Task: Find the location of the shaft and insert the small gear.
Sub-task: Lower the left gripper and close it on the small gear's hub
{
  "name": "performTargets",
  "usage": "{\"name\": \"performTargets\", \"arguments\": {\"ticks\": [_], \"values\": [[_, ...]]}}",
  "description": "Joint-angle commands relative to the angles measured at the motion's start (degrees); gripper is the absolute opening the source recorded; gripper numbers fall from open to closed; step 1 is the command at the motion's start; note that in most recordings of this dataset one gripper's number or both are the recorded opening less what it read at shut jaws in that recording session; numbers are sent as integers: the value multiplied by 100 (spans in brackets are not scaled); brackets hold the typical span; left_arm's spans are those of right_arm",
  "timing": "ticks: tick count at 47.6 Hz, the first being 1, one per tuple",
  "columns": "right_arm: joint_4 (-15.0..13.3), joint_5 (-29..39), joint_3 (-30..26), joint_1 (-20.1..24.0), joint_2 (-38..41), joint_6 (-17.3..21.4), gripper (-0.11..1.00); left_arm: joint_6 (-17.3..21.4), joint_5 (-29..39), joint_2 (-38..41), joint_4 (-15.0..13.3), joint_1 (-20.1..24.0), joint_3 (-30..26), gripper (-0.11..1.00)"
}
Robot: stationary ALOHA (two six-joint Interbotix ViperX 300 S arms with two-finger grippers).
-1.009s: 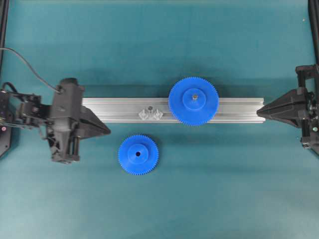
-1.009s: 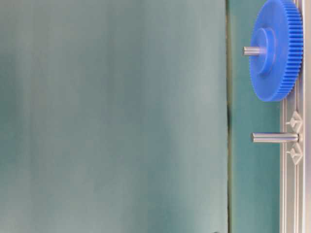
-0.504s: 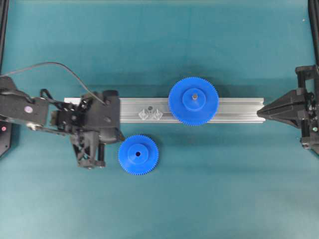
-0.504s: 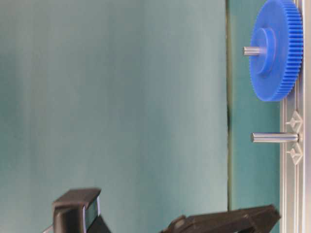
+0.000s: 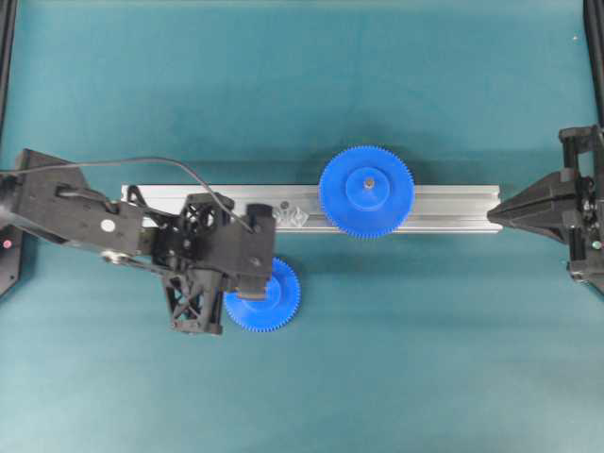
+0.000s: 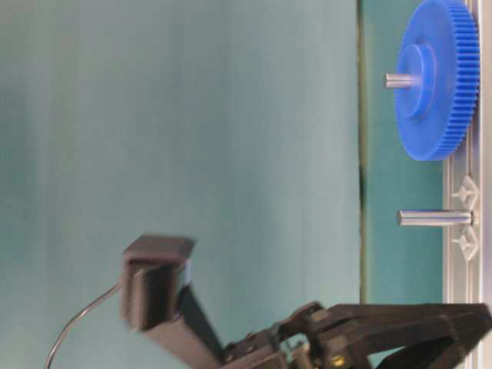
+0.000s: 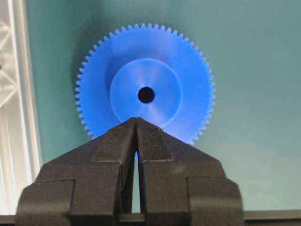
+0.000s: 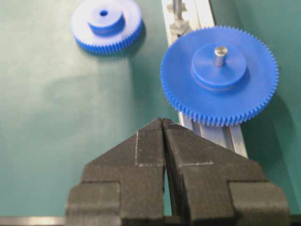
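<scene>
Two blue gears show overhead: the large gear [image 5: 366,192] sits on the aluminium rail [image 5: 444,208], the small gear [image 5: 269,298] lies on the desk [image 5: 425,359] just below it, partly under the left gripper [image 5: 267,279]. Table-level, the shaft [image 6: 434,217] juts bare from the rail. Left wrist: fingers [image 7: 117,141] pressed together, empty, tips over the small gear's near edge. Right wrist: right gripper [image 8: 162,123] likewise pinched together, empty.

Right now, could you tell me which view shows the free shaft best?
The table-level view: the shaft shows full length, side-on, standing off the rail. Overhead sees only its tip end-on. The right wrist view catches a blurred part at the top edge. The left wrist view misses it.
</scene>
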Motion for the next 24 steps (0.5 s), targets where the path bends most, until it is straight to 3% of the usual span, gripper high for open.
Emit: {"name": "performTargets", "arguments": {"ticks": [1,24], "values": [[9,-26,-62,-26,53,70,3,105,105,18,18,-18,-264,1],[0,-26,-18,-53,53,70,3,246,729,598,18,-35,-932,1]]}}
